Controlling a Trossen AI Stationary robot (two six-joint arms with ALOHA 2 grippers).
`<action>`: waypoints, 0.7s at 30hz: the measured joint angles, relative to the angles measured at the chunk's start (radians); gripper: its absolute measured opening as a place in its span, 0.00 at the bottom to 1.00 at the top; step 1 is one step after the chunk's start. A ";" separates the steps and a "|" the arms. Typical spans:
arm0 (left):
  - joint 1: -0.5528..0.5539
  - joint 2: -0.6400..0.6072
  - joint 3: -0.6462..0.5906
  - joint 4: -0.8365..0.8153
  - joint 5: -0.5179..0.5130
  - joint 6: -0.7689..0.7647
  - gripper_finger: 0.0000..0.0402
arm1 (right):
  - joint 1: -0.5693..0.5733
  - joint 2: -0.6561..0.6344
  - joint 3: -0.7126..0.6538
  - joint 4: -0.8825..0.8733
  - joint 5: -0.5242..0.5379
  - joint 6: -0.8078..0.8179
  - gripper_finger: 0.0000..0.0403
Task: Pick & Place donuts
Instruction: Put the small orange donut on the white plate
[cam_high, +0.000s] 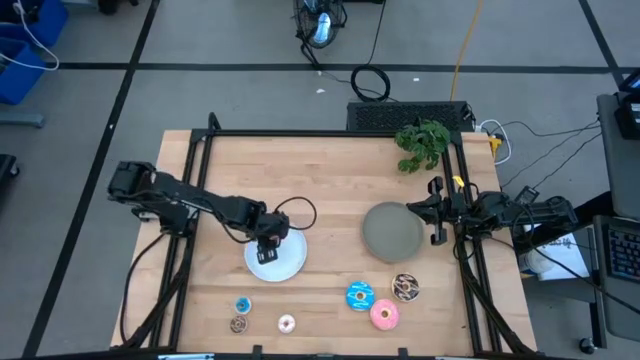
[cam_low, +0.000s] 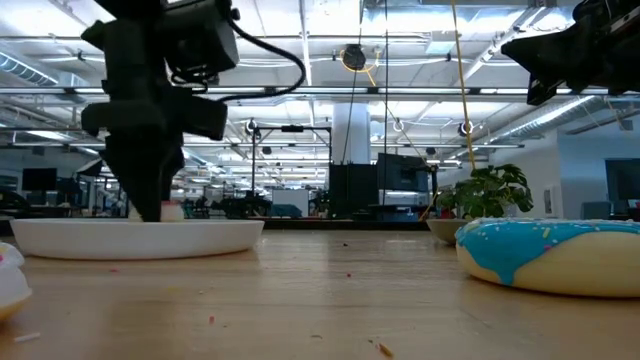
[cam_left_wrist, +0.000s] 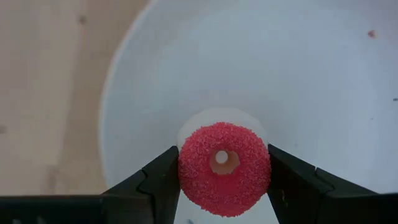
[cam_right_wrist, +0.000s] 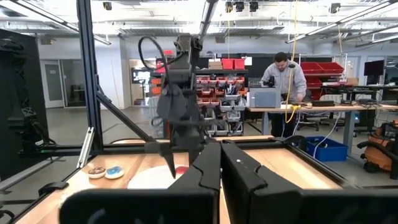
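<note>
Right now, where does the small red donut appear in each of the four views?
High view: hidden under the left end effector, over the white plate.
Low view: not distinguishable.
Left wrist view: red donut at bottom centre, between the fingers.
Right wrist view: red speck on the plate.
Shared landmark: the white plate.

From my station the high view is evenly lit from above, with soft shadows on the table (cam_high: 330, 190). In the low view, ceiling strip lights backlight the left arm (cam_low: 150, 110) into a silhouette, and the near blue donut (cam_low: 550, 255) is out of focus. The left wrist view is sharp on the red donut (cam_left_wrist: 224, 168); the plate (cam_left_wrist: 298, 74) looks washed out.
</note>
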 joint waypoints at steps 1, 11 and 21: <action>-0.002 0.013 0.000 0.004 0.006 0.001 0.52 | 0.000 0.000 0.000 0.000 0.000 0.000 0.00; -0.010 0.112 0.007 0.017 0.004 0.051 0.52 | 0.000 0.000 0.000 -0.001 0.001 0.000 0.00; -0.044 0.110 0.041 0.007 -0.024 0.129 0.52 | 0.000 0.000 0.000 -0.001 0.001 0.000 0.00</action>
